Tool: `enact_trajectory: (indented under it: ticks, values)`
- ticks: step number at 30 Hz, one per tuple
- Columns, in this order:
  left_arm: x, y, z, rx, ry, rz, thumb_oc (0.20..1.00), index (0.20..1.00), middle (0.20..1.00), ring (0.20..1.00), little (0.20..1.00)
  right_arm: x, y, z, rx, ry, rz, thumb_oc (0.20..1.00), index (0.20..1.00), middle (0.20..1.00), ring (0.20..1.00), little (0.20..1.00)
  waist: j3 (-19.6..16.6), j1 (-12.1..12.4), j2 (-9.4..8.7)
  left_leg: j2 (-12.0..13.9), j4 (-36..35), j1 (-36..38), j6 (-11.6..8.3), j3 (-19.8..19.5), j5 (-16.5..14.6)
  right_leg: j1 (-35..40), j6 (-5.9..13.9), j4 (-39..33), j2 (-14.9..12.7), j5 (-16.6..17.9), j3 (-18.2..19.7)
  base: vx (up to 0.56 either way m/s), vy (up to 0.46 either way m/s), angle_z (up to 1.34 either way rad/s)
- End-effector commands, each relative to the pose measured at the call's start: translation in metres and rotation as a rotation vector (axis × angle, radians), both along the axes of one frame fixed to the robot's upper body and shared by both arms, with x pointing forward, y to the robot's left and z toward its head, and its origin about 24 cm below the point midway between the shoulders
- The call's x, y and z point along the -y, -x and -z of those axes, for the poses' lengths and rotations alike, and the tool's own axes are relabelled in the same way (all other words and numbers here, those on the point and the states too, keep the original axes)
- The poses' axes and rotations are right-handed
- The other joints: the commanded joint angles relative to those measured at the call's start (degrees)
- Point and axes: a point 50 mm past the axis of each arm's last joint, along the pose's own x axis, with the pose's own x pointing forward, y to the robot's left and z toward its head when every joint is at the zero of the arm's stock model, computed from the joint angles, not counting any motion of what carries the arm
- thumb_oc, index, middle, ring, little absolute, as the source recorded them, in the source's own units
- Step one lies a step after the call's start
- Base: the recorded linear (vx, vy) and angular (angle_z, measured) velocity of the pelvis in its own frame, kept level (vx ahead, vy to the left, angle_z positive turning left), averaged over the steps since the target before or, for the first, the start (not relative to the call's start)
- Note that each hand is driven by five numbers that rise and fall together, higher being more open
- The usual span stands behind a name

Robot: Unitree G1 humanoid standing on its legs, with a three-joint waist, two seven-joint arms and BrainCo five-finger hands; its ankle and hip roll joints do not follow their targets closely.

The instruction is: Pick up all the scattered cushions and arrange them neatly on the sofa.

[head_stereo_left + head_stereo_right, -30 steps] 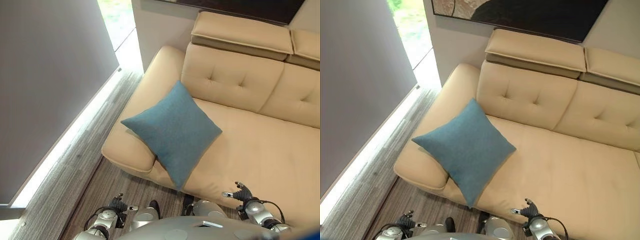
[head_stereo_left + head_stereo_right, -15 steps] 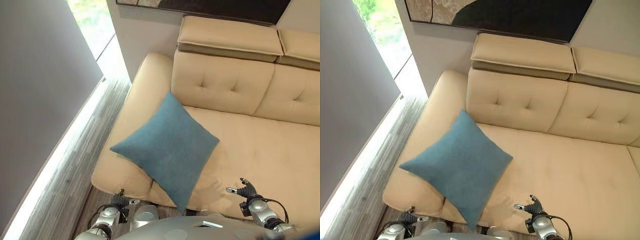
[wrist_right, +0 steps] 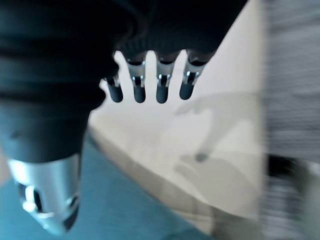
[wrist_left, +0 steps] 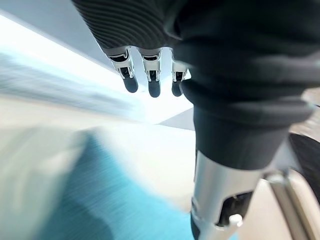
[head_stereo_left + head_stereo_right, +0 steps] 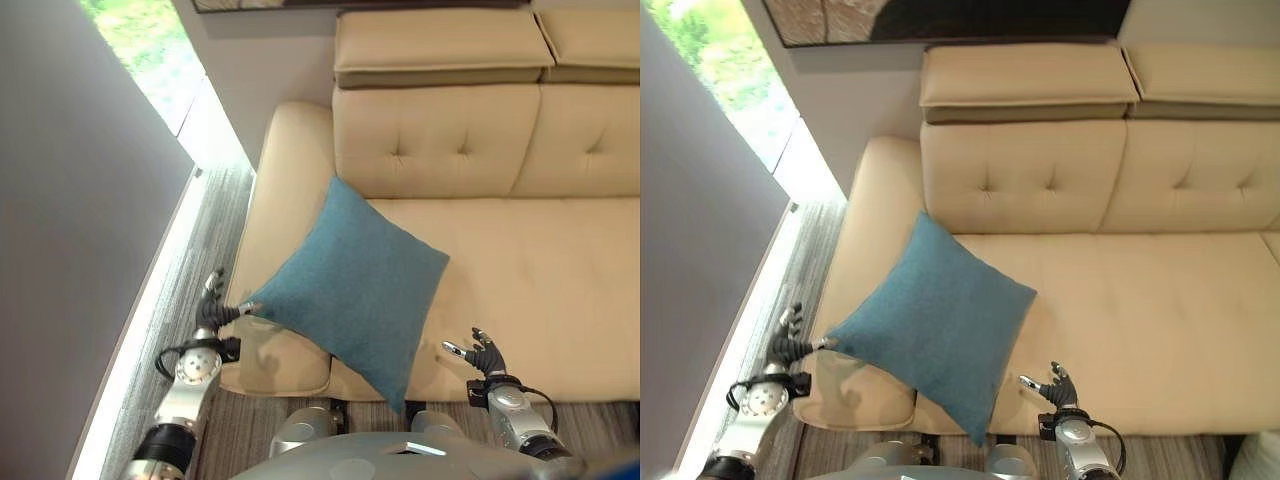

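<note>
A blue square cushion (image 5: 350, 285) lies tilted on the left end of the beige sofa (image 5: 540, 260). One of its corners hangs over the seat's front edge and another rests on the low armrest (image 5: 275, 200). My left hand (image 5: 212, 306) is raised beside the armrest, open, with its thumb at the cushion's left corner. In the left wrist view its fingers (image 4: 150, 80) stretch straight above the blue cushion (image 4: 100, 200). My right hand (image 5: 481, 353) hovers open at the seat's front edge, right of the cushion and apart from it. Its fingers (image 3: 150, 87) are straight over the seat.
A grey wall panel (image 5: 70, 250) stands close on the left, with a bright strip along the striped wood floor (image 5: 190, 260) beside the armrest. Tufted backrests (image 5: 430, 130) and headrests line the back wall. The seat to the right of the cushion is bare.
The view has shifted, so the sofa faces me squarely. My left arm has risen from low down up to the cushion's left corner. The right hand stays low by the seat's front edge.
</note>
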Motion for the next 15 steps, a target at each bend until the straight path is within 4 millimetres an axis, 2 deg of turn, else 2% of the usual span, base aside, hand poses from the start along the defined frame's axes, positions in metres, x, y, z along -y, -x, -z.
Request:
enact_trajectory:
  ticks: [1, 2, 3, 5, 8, 12, 13, 14, 15]
  values:
    - [-0.015, -0.014, -0.024, 0.121, -0.078, -0.042, 1.000, 1.000, 1.000, 1.000, 1.000, -0.011, -0.028, -0.009, 0.079, -0.022, -0.026, 1.000, 1.000, 1.000, 1.000, 1.000, 0.8, 1.2, -1.82, -0.1, 0.6, 1.1, -1.97, -0.2, -5.8, -6.3, 3.17, 0.7, -0.1, 4.6, -1.4, -0.06, 0.024, -0.20]
    - [-0.015, -0.018, -0.031, 0.149, -0.089, -0.040, 1.000, 1.000, 1.000, 1.000, 1.000, -0.013, -0.029, -0.009, 0.075, -0.028, -0.028, 1.000, 1.000, 1.000, 1.000, 1.000, 0.9, 1.2, -1.72, -0.2, 0.7, 0.7, -1.94, 0.1, -5.8, -6.9, 3.32, 0.6, -0.3, 4.8, -1.2, -0.12, 0.043, -0.20]
    - [-0.012, -0.034, -0.046, 0.211, -0.099, -0.027, 1.000, 1.000, 1.000, 1.000, 1.000, -0.018, -0.035, -0.009, 0.078, -0.039, -0.043, 1.000, 1.000, 1.000, 1.000, 1.000, 1.6, 0.9, -1.31, -0.3, 1.0, -1.4, -1.88, 0.6, -5.5, -9.1, 3.44, 0.8, -0.6, 5.4, -0.7, -0.15, 0.046, -0.20]
    - [-0.004, -0.047, -0.056, 0.252, -0.108, -0.004, 1.000, 1.000, 1.000, 1.000, 1.000, -0.022, -0.044, -0.013, 0.097, -0.037, -0.055, 1.000, 1.000, 1.000, 1.000, 1.000, 2.4, 0.7, -1.01, -0.4, 1.7, -4.0, -1.85, 0.9, -5.2, -11.6, 3.28, 1.4, -1.0, 5.8, -0.4, -0.18, 0.037, -0.19]
    - [0.014, -0.076, -0.077, 0.315, -0.124, 0.069, 1.000, 1.000, 1.000, 1.000, 1.000, -0.027, -0.071, -0.027, 0.172, -0.023, -0.075, 1.000, 1.000, 1.000, 1.000, 1.000, 4.0, 0.2, -0.32, -0.5, 4.7, -10.9, -1.89, 0.9, -4.7, -17.4, 2.67, 2.8, -1.7, 6.6, -0.6, -0.17, 0.016, -0.06]
    - [0.028, -0.103, -0.096, 0.310, -0.236, 0.170, 1.000, 1.000, 1.000, 1.000, 1.000, -0.036, -0.093, -0.043, 0.251, -0.021, -0.108, 1.000, 1.000, 1.000, 1.000, 1.000, 5.1, -0.4, 0.09, -0.7, 6.2, -15.8, -2.21, 0.8, -3.7, -21.6, 2.20, 3.6, -2.0, 7.3, -1.2, -0.06, 0.013, -0.02]
    - [0.028, -0.103, -0.096, 0.310, -0.236, 0.170, 1.000, 1.000, 1.000, 1.000, 1.000, -0.036, -0.093, -0.043, 0.251, -0.021, -0.108, 1.000, 1.000, 1.000, 1.000, 1.000, 5.1, -0.4, 0.09, -0.7, 6.2, -15.8, -2.21, 0.8, -3.7, -21.6, 2.20, 3.6, -2.0, 7.3, -1.2, 0.00, 0.000, 0.00]
    - [0.032, -0.117, -0.106, 0.300, -0.289, 0.200, 1.000, 1.000, 1.000, 1.000, 1.000, -0.041, -0.102, -0.049, 0.277, -0.020, -0.128, 1.000, 1.000, 1.000, 1.000, 1.000, 5.2, -0.8, 0.14, -0.8, 6.4, -17.6, -2.38, 0.6, -3.1, -23.1, 2.17, 3.7, -2.2, 7.7, -1.4, 0.00, 0.000, 0.00]
    - [0.035, -0.120, -0.108, 0.296, -0.300, 0.214, 1.000, 1.000, 1.000, 1.000, 1.000, -0.042, -0.104, -0.050, 0.283, -0.019, -0.134, 1.000, 1.000, 1.000, 1.000, 1.000, 5.3, -0.9, 0.19, -0.9, 6.5, -18.1, -2.42, 0.5, -3.1, -23.6, 2.18, 3.7, -2.2, 7.8, -1.3, -0.01, 0.008, 0.03]
